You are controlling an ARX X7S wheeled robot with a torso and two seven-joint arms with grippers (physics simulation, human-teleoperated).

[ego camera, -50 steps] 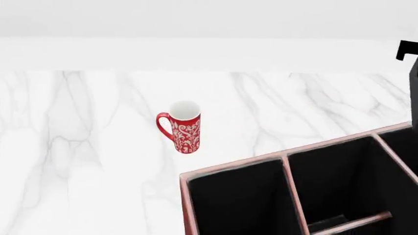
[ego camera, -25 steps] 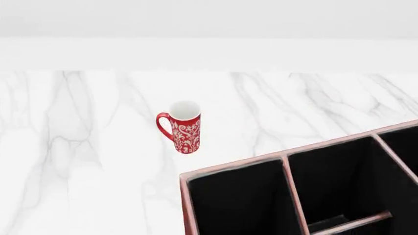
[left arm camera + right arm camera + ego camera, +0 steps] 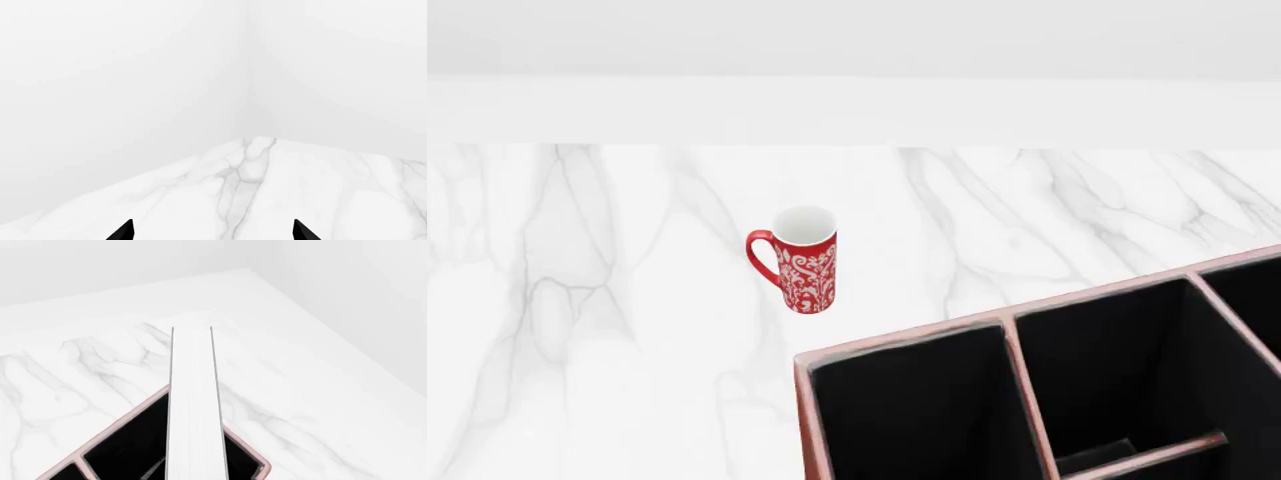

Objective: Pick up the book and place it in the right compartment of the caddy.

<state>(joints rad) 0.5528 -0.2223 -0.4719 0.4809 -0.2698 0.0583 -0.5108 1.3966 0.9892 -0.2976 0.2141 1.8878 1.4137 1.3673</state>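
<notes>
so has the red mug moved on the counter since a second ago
No. The red mug stands upright at the same spot, just beyond the caddy corner, on the same marble veins.

One red-and-white patterned mug (image 3: 806,260) stands upright on the white marble tabletop (image 3: 627,300), handle toward the view's left. Plain white wall (image 3: 854,40) behind.

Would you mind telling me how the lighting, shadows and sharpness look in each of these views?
Head view: flat, even light, only a faint soft shadow beneath the mug; the caddy interior renders solid black, without detail. Left wrist view: washed-out white walls, wall corner barely visible, black fingertips crisp. Right wrist view: the book page edges nearly blend into the marble counter. No blur or glare anywhere.
</notes>
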